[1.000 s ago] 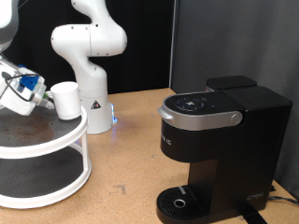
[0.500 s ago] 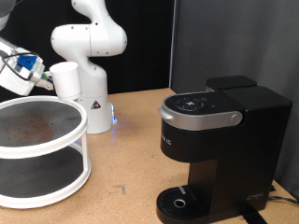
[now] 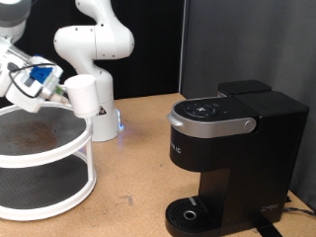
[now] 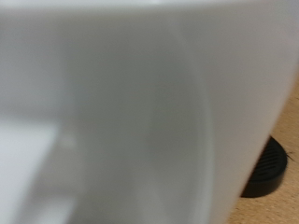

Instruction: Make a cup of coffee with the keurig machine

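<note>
One white cup (image 3: 83, 96) is gripped by the end effector (image 3: 59, 91), held in the air above a round two-tier stand (image 3: 44, 158) at the exterior view's left. The black keurig machine (image 3: 232, 153) sits on the table (image 3: 138, 168) at the right, well apart, lid closed. The cup (image 4: 121, 112) fills the wrist view
</note>
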You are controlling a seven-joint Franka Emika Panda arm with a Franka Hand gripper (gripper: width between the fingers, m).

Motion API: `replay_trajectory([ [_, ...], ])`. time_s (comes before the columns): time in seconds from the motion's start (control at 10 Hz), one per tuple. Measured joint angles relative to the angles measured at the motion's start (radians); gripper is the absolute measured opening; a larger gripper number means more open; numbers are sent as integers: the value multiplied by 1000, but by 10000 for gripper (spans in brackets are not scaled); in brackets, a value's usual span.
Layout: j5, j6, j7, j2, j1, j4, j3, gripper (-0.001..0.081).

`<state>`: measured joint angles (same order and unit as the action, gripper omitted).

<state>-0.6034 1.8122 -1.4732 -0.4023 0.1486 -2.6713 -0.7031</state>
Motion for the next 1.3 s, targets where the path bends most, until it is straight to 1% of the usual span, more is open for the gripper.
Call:
replay_trajectory([
  [0.2,-101,152,75,-6,-22,-46,87,61],
  [0.4,-189,275,102,-6,-62,-71,162,61],
  [0.5,-233,319,103,-5,-86,-77,189,61],
  [0.7,-353,398,79,-2,-145,-78,230,61],
  [0.8,-397,412,74,3,-175,-76,248,61],
  [0.9,-413,415,74,14,-191,-69,256,61],
  [1.1,-412,424,74,15,-189,-77,259,61],
  [1.2,-413,463,77,23,-192,-89,272,61],
  [1.3,-417,510,78,46,-199,-99,290,61],
])
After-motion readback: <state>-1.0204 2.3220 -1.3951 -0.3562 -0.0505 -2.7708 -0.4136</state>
